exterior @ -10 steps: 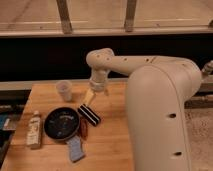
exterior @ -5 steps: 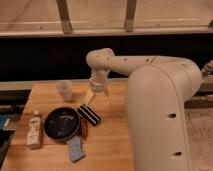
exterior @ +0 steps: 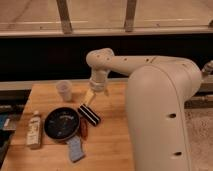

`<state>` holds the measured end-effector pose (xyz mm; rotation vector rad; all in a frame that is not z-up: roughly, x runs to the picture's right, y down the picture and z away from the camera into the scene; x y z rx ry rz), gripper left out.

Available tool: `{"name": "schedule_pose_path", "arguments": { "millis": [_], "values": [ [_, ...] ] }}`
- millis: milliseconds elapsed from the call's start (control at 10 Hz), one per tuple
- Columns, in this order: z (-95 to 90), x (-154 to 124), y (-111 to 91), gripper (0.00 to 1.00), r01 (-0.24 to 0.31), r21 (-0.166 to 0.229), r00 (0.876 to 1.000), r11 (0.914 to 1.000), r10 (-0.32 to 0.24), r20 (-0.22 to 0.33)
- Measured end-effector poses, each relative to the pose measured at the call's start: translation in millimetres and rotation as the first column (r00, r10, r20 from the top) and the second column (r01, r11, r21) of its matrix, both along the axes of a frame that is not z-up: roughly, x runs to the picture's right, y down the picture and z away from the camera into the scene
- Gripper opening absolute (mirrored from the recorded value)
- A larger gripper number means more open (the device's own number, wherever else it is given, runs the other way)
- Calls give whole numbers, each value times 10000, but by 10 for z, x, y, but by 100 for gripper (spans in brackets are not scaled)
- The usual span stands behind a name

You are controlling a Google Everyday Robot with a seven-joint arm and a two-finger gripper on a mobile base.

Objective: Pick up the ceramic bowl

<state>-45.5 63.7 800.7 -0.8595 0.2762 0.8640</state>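
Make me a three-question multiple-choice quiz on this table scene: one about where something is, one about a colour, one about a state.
1. Where is the gripper?
A) over the floor, off to one side
B) over the table, right of the cup, by the striped black packet
C) down at the near edge

2. What colour is the ceramic bowl?
A) white
B) red
C) black

3. The ceramic bowl is:
A) resting on the table
B) lifted in the gripper
C) flipped upside down

Answers:
1 B: the gripper hangs just behind the packet, right of the cup.
2 C: its glossy inside is black.
3 A: it sits open side up on the wood, apart from the gripper.
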Motion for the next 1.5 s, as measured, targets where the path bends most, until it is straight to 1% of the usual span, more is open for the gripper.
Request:
{"name": "schedule_pose_path", "arguments": {
  "millis": [900,1100,1200,1300,1500],
  "values": [
    [2,0,3,80,0,-6,10000,10000,0,-1],
    [-3,-3,5,80,-42,72,10000,10000,42,76],
    [-8,-53,3,80,-62,201,9996,9998,57,277],
    [36,-144,-3,80,-88,243,9990,9997,78,433],
    [182,-493,-2,80,-47,223,9960,9997,27,897]
  ]
}}
